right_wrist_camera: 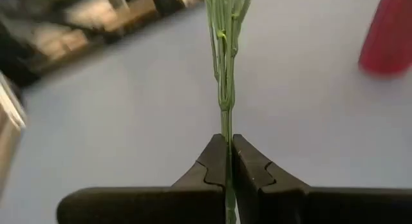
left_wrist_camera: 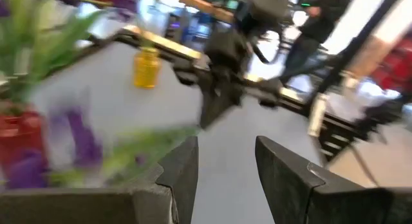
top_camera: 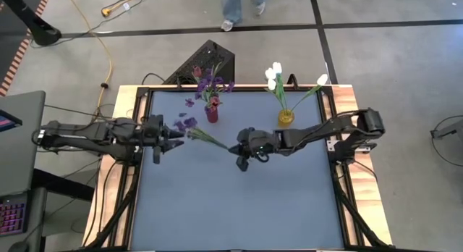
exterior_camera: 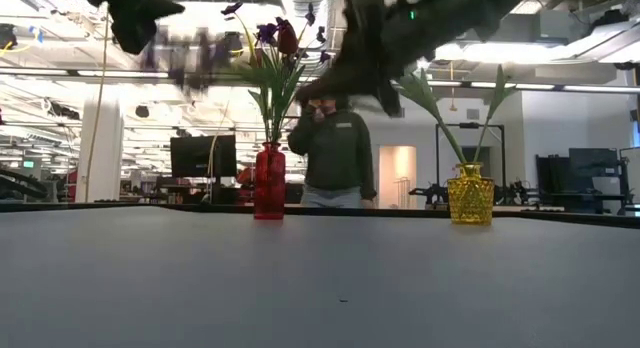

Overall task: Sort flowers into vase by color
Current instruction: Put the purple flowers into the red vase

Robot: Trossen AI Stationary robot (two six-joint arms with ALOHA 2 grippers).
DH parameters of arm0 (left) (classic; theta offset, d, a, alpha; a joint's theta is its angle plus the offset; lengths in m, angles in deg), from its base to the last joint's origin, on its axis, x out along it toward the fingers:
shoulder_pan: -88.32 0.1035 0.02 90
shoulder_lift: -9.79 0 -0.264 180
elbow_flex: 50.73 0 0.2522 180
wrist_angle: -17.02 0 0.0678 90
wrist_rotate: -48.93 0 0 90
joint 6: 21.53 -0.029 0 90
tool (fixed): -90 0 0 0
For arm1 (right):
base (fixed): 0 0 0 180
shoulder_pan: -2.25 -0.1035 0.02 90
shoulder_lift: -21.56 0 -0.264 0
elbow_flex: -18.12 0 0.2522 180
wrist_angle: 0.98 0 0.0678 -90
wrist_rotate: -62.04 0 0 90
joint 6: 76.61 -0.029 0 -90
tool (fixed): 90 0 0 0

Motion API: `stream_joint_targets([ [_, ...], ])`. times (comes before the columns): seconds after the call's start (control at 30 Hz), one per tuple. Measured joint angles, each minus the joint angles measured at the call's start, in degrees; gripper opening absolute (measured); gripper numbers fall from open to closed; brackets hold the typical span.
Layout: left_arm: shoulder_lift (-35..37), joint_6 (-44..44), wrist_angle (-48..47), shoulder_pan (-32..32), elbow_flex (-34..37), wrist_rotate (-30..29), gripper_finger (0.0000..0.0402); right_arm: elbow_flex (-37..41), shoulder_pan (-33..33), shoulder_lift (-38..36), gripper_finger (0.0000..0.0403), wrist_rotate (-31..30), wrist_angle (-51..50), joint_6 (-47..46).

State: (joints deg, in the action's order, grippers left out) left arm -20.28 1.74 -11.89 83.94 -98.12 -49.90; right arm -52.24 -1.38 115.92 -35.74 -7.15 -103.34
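High view: red vase [top_camera: 211, 113] stands near the far edge of the grey table [top_camera: 239, 208], holding purple flowers [top_camera: 209, 82]. Yellow vase [top_camera: 286, 116] stands to the right of the red vase, well apart from it, holding white tulips [top_camera: 273, 72]. Right gripper [top_camera: 236, 149] sits in front of the red vase and slightly to its right, clamped on the stem end of a purple flower stem [top_camera: 206, 137]. The stem runs from there toward the left gripper [top_camera: 176, 141], with its purple cluster [top_camera: 185, 124] just left of and in front of the red vase. Left gripper is close beside the cluster.

Low view: red vase [exterior_camera: 269, 182] and yellow vase [exterior_camera: 470, 195] both upright on the table's far side. A person [exterior_camera: 334, 153] stands behind the table, between the two vases. Arms blurred overhead.

Left wrist view: left fingers [left_wrist_camera: 183, 176] are spread apart, nothing between them. Blurred purple cluster [left_wrist_camera: 78, 135] and green stem lie just beyond them, beside the red vase [left_wrist_camera: 18, 140].

Right wrist view: right fingers [right_wrist_camera: 210, 165] pinched tight on the thin green stem [right_wrist_camera: 224, 63]. Red vase [right_wrist_camera: 390, 34] off to one side.
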Motion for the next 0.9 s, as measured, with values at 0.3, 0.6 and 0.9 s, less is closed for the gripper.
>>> stream_joint_targets([
  [0.3, -1.09, 3.37, 0.16, -0.09, 0.0, 19.26, 0.0141, -0.02, 0.55, -2.17, 0.0032, -5.54, 18.6, -0.26],
  [0.6, -9.25, 0.23, 11.65, -0.1, 0.0, 5.88, 0.0141, -2.85, -1.43, 3.89, 0.0032, -5.01, 34.66, 0.14],
  [0.9, -17.1, -1.1, 23.73, -0.11, 0.0, 2.25, 0.0141, -11.31, -3.66, 10.36, 0.0032, -4.08, 34.49, 4.54],
])
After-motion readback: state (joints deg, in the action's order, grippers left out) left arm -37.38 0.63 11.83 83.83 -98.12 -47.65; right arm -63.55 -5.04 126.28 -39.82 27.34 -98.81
